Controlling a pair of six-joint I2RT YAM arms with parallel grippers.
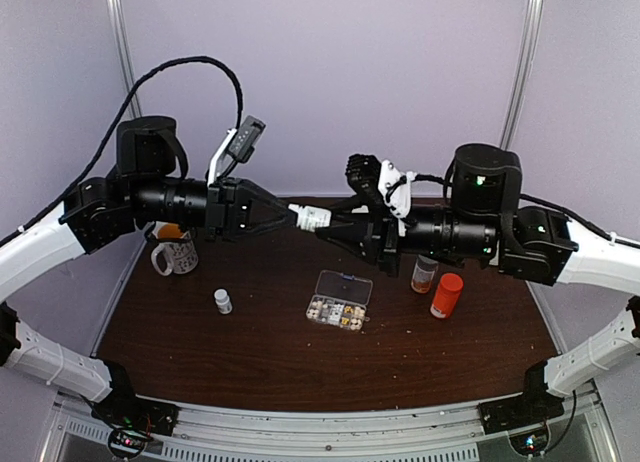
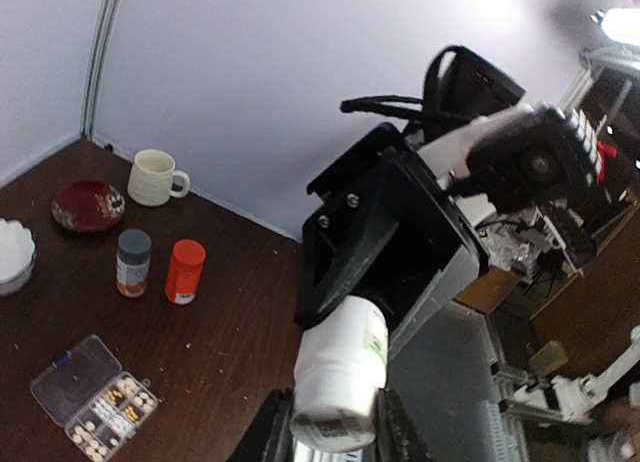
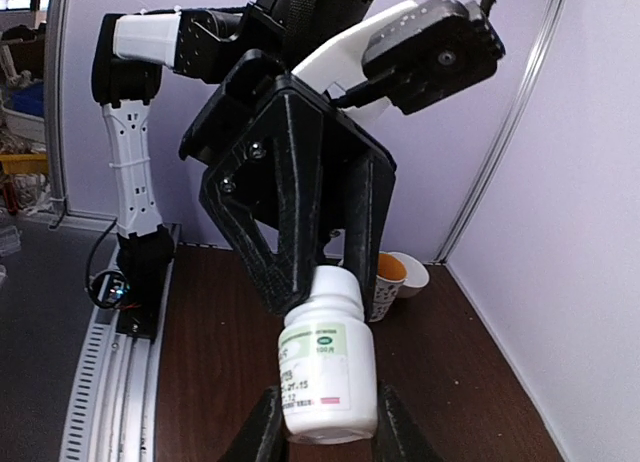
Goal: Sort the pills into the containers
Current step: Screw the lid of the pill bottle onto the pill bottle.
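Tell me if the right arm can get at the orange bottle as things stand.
Probably not yet. The right hand is shut on the white bottle, which the left hand also grips in mid-air. The orange bottle stands uncovered below that arm, so once the hand is freed the way looks open.

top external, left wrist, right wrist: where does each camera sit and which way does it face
top external: above and behind the arm bases, looking down on the table; both arms show, left end effector and right end effector meeting on a white bottle.
left wrist: on the left arm, facing the right arm; own fingers at bottom.
right wrist: on the right arm, facing the left arm; own fingers at bottom.
shared: all see the white bottle; top external and left wrist also the pill organizer.
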